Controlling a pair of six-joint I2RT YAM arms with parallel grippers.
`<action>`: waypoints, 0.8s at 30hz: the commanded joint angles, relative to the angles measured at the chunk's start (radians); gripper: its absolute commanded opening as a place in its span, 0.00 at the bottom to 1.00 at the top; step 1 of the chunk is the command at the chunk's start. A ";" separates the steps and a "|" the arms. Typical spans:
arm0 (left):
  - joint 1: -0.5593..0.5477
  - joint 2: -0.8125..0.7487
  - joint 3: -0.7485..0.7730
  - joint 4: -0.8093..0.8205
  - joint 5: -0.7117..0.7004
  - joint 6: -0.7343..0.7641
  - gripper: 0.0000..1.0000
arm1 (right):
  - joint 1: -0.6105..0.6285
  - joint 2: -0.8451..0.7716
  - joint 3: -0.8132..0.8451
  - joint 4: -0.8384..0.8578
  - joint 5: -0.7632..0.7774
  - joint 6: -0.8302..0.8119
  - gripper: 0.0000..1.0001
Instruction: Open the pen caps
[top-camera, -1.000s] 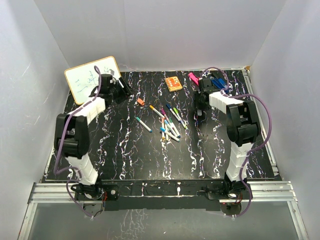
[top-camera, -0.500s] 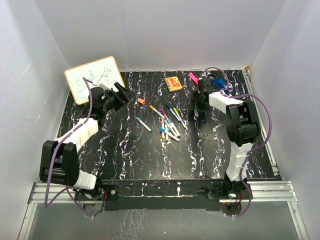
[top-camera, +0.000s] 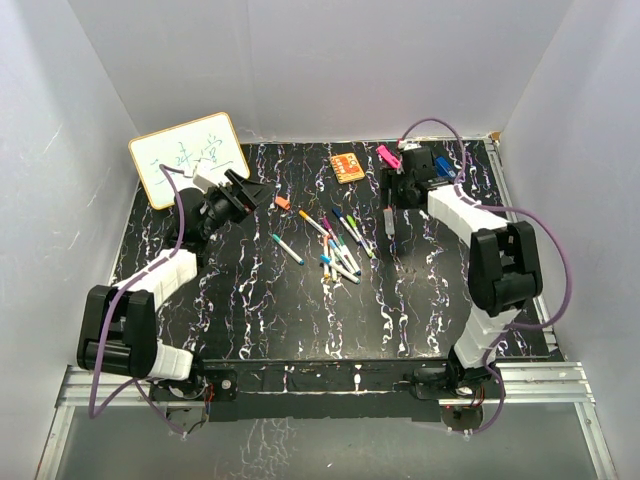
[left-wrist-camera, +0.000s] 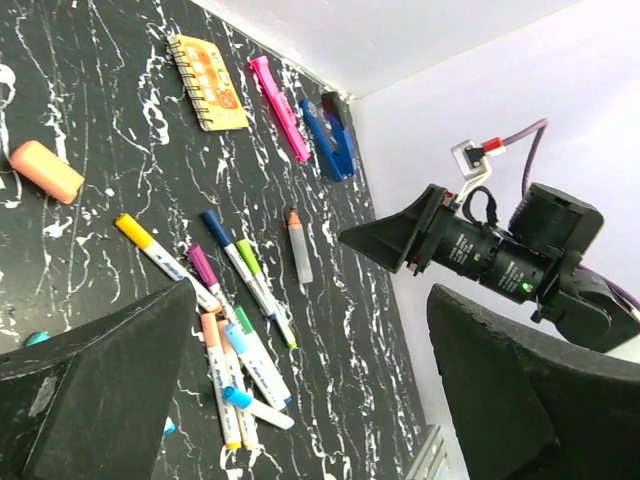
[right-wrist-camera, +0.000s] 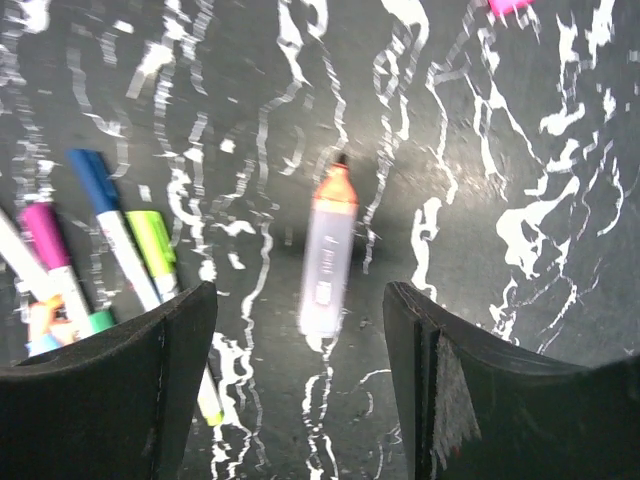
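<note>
Looking at the white-barrelled marker (right-wrist-camera: 328, 262) with its orange end, I find it lying flat on the black marbled counter (top-camera: 300, 310). It sits right of the loose bunch of coloured markers (top-camera: 338, 245) and apart from them. Its long axis runs near to far, orange end toward the back wall; the wrist view blurs it. My right hand (right-wrist-camera: 297, 330) hangs just above it on an arm stretched toward the far right, fingers apart and empty. My left hand (left-wrist-camera: 310, 330) is tilted near the small whiteboard (top-camera: 188, 158), spread to its widest and holding nothing. A short orange cylinder (top-camera: 282, 202) lies near it.
</note>
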 joint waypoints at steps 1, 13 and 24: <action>0.001 -0.025 0.000 0.166 0.068 -0.077 0.99 | 0.079 -0.069 0.007 0.047 -0.012 -0.050 0.66; 0.001 -0.070 -0.051 0.158 0.092 -0.083 0.98 | 0.209 0.022 0.058 0.008 0.066 -0.061 0.56; 0.001 -0.068 -0.050 0.129 0.095 -0.067 0.98 | 0.226 0.082 0.086 -0.049 0.077 -0.070 0.53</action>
